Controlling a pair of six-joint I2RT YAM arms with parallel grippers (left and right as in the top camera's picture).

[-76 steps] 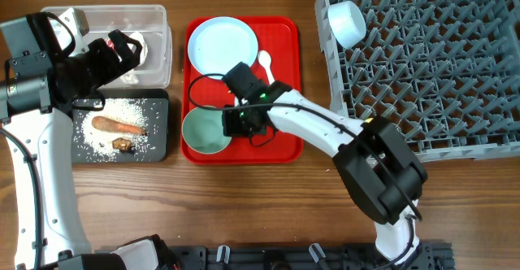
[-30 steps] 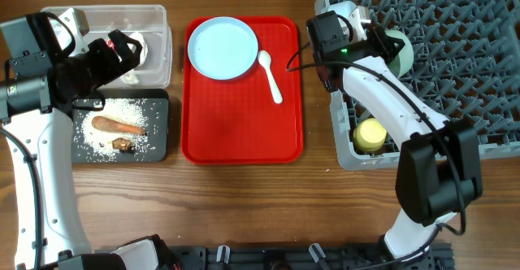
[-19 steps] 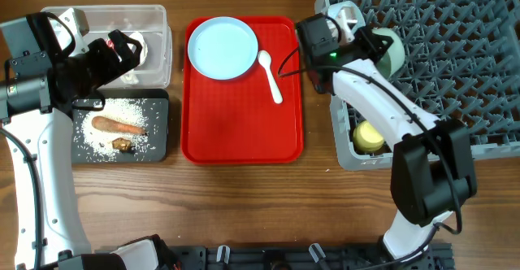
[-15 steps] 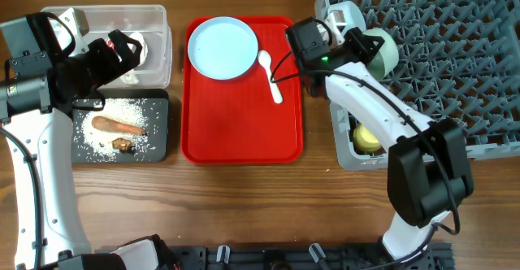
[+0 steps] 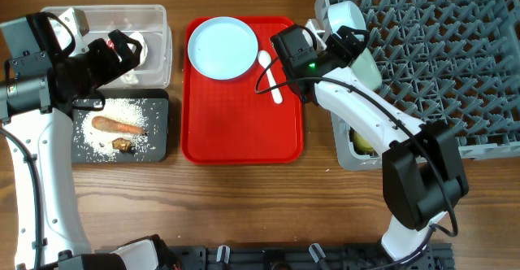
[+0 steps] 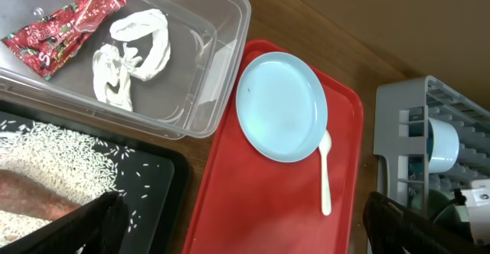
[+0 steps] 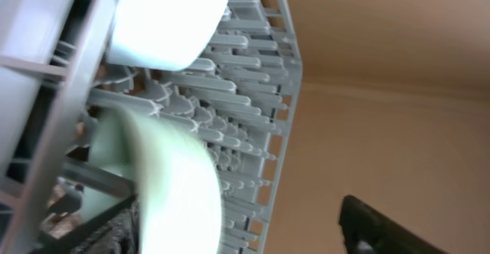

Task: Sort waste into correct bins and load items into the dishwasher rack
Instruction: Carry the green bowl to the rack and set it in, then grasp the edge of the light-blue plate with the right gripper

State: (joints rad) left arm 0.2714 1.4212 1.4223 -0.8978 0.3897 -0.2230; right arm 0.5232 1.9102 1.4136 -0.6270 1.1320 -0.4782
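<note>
Wooden table [image 5: 244, 205] carries a red tray [image 5: 244, 128] beside grey rack [image 5: 455, 58].

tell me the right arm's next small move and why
Probably back the right pincer out of the rack and over to the spoon on the tray. Its jaws look open, the bowl sits in the rack, and the spoon lies closest, with the plate beyond.
</note>
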